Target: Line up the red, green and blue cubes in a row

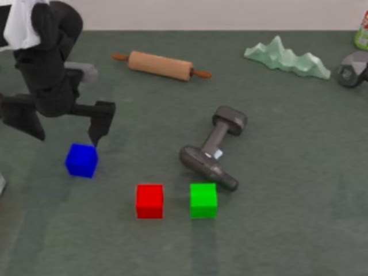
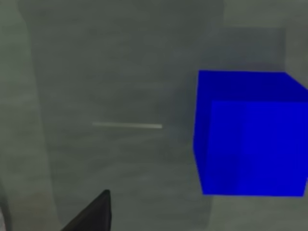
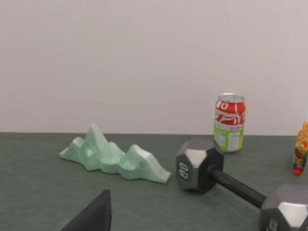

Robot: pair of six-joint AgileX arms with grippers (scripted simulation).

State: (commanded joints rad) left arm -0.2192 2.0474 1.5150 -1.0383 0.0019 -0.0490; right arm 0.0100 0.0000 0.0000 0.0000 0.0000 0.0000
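The blue cube [image 1: 81, 160] sits on the green table at the left, apart from the other two. The red cube [image 1: 149, 200] and the green cube [image 1: 203, 200] stand side by side nearer the front, with a gap between them. My left gripper [image 1: 68, 135] hovers open just behind the blue cube, its right finger [image 1: 99, 129] close to the cube's far corner. In the left wrist view the blue cube [image 2: 250, 139] lies off to one side of a dark fingertip [image 2: 94, 216], not between the jaws. My right arm is outside the top view; one finger [image 3: 96, 216] shows.
A grey drill [image 1: 210, 155] lies just behind the green cube, its nose almost touching it. A wooden rolling pin [image 1: 160, 65] and a mint ridge-shaped piece [image 1: 286, 57] lie at the back. A dumbbell [image 1: 352, 68] and a soda can [image 1: 362, 31] are at the far right.
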